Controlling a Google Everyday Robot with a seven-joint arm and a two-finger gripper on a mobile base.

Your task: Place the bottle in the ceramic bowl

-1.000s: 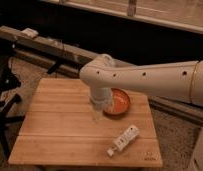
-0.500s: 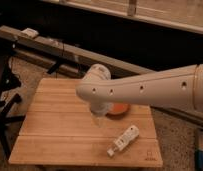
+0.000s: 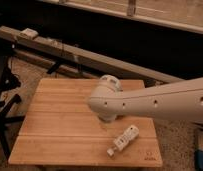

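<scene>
The bottle (image 3: 123,140) lies on its side on the wooden table (image 3: 60,125), near the front right, with its cap pointing to the front left. My white arm (image 3: 160,102) reaches in from the right across the table. The gripper (image 3: 107,119) hangs under the arm's rounded end, over the middle of the table, a little left of and behind the bottle and apart from it. The ceramic bowl is hidden behind the arm.
A long dark rail (image 3: 80,55) runs behind the table with a small pale box (image 3: 29,33) on it. A black stand (image 3: 7,95) is at the left. A blue and white object (image 3: 202,150) sits on the floor at the right.
The arm has swung forward and slightly to the right over the table. It now covers the bowl, which showed beside it earlier. The bottle has not moved.
</scene>
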